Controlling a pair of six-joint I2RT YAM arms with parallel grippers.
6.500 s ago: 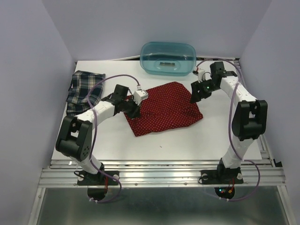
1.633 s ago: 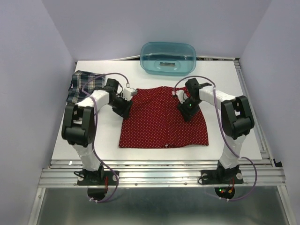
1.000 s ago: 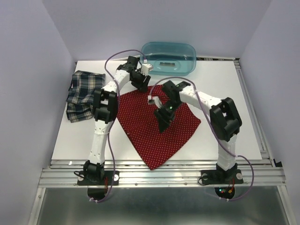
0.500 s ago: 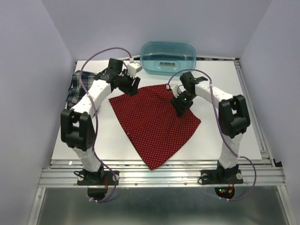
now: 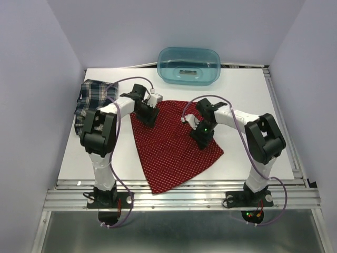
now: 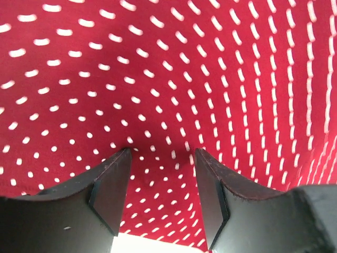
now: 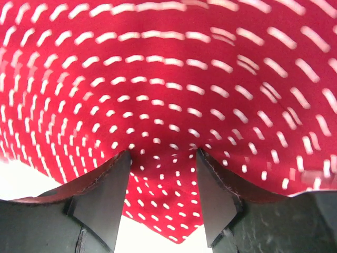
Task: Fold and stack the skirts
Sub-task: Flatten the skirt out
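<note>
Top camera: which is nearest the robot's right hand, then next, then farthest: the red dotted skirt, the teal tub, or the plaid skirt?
1. Red skirt, directly under the right hand.
2. Teal tub, at the back, middle.
3. Plaid skirt, far left side.

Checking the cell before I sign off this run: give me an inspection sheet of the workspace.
Surface: white table, no damage seen.
Job's things: red dotted skirt spread at centre, its near corner reaching the table's front edge; plaid skirt at the far left, apart from it.
Clutter: teal tub at the far edge.
Grippers: left gripper and right gripper, jaws apart, tips at the red skirt.
Cables: purple cables looped along both arms, no snag seen.
Surroundings: pale walls; metal rail in front.
</note>
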